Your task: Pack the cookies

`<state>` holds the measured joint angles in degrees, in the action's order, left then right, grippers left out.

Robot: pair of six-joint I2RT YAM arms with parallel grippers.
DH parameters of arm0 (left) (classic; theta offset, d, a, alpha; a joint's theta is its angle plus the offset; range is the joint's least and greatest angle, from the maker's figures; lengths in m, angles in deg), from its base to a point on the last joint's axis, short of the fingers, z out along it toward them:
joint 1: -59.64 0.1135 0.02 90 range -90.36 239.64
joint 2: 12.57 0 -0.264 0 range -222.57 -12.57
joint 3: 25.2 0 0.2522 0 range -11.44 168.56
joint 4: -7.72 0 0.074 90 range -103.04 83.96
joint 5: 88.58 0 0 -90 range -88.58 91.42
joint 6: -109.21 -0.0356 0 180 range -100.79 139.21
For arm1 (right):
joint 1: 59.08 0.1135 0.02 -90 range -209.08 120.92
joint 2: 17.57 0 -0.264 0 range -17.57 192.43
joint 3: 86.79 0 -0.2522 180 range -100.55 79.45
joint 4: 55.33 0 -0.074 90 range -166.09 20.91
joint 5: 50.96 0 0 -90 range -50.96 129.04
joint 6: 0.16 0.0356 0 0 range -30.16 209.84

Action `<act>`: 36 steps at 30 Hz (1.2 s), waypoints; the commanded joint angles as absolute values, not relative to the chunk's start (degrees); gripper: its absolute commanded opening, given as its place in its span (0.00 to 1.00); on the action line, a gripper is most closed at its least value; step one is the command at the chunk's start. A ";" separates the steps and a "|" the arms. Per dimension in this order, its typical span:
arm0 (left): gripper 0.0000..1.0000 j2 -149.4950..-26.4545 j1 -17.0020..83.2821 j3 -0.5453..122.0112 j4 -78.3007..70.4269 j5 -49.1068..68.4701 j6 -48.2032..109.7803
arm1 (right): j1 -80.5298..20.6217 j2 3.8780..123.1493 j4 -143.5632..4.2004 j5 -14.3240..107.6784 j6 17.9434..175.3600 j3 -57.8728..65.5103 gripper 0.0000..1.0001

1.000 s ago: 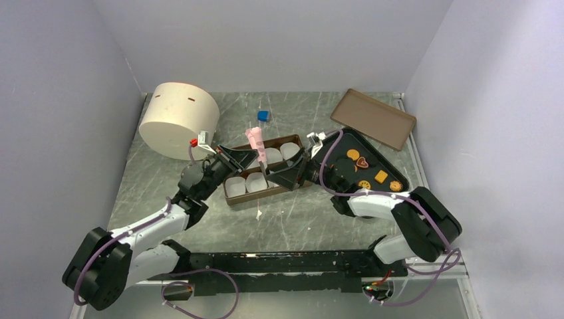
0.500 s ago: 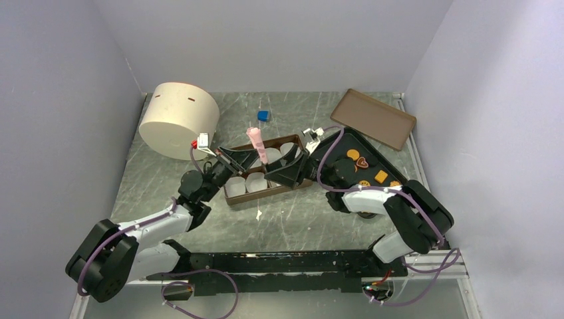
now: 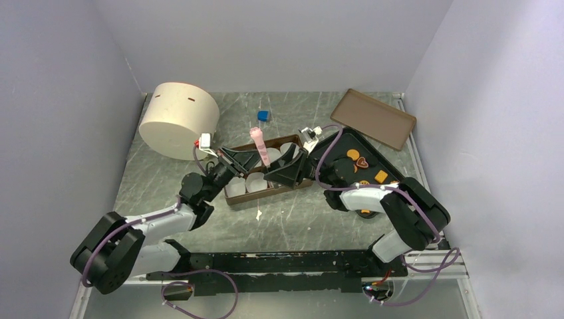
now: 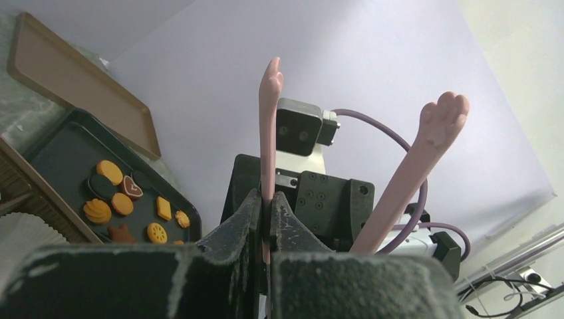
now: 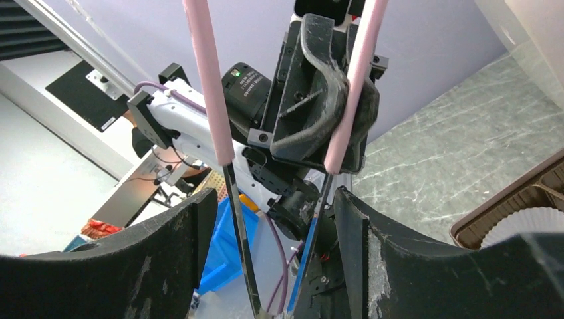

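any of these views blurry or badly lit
Top view: even light, sharp, only soft shadows. Left wrist: its own pincer is close and soft, the cookies sharp. Right wrist: the near fingers are dark and blurred, the tongs in focus.

Quick rundown of the table (image 3: 146,179): the box (image 3: 263,194) sits about mid-table, with paper cups (image 3: 256,182) in its compartments. The round tub (image 3: 179,119) is off to the back left of it. The little cube (image 3: 264,115) sits behind the box, between the tub and the flat lid (image 3: 374,118). The cookie tray (image 3: 382,159) is just beside the box on its right, with the cookies (image 3: 381,176) lying in it. The lid is in the far right corner, its near edge at the tray's back rim. The tongs (image 3: 261,143) stand up over the box, with the left gripper (image 3: 243,158) on their left and the right gripper (image 3: 289,169) on their right. A small scrap (image 3: 258,214) lies just in front of the box.
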<state>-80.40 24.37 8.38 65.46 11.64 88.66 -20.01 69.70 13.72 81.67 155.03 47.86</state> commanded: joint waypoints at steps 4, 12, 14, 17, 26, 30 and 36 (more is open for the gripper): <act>0.05 -84.27 23.29 9.92 76.61 15.37 88.93 | -19.78 67.89 16.65 83.29 154.44 45.02 0.67; 0.05 -86.08 23.04 10.71 80.08 16.93 88.43 | -19.62 66.63 15.61 83.82 153.23 45.33 0.58; 0.05 -86.34 23.01 10.71 80.79 17.01 88.39 | -19.62 66.27 15.17 83.92 152.43 45.64 0.55; 0.05 -86.48 23.06 11.03 79.86 17.35 87.93 | -19.69 65.58 14.32 84.06 151.42 45.84 0.50; 0.27 -81.46 23.08 10.07 71.45 14.46 82.52 | -19.63 61.03 4.49 83.44 144.03 45.84 0.41; 0.34 -79.01 23.26 9.26 68.31 12.85 80.34 | -19.67 59.14 0.10 82.76 140.93 45.84 0.40; 0.49 -76.03 24.34 7.36 64.49 10.29 79.58 | -19.74 56.32 -8.19 81.41 135.64 44.92 0.39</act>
